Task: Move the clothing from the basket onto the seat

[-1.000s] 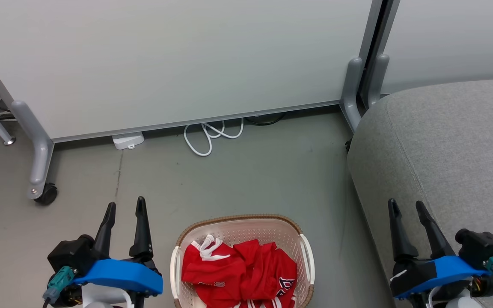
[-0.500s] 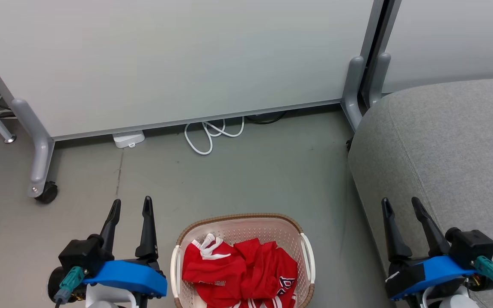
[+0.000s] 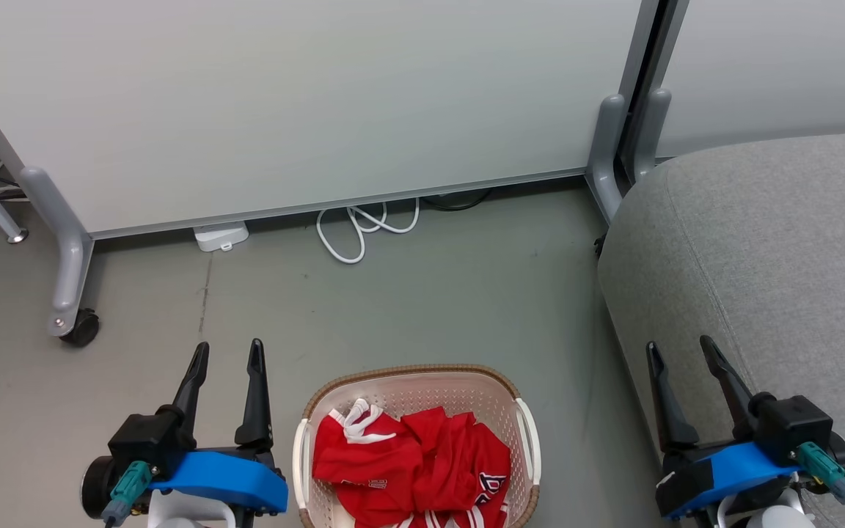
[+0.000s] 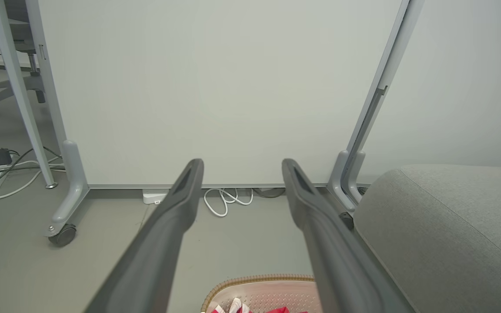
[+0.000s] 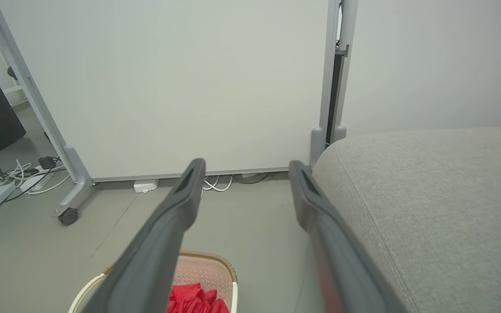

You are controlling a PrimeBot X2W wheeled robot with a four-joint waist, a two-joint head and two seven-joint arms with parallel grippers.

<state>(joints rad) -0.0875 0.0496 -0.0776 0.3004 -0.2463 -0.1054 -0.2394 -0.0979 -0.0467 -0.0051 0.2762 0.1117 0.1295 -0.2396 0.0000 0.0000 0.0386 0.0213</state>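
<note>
**Grey floor (image 3: 430,308) under a white partition (image 3: 320,103): two empty grippers flank the basket (image 3: 408,371)**

The left gripper (image 3: 229,345) hangs above the floor with its two dark fingers spread well apart and nothing between them. Just to its right stands the basket. Inside it the clothing (image 3: 408,462) lies crumpled, red with white trim, and neither gripper touches it.

The right gripper (image 3: 678,343) is parted about as widely and also holds nothing. The basket sits to its left, apart from it. The seat (image 3: 760,249) spreads to its right and ahead, and in the head view the fingers stand at the seat's left edge.

Ahead of both grippers, at the foot of the partition, lies a looped white cable (image 3: 364,224). A dark caster (image 3: 83,328) stands ahead of the left gripper and to its left.
</note>
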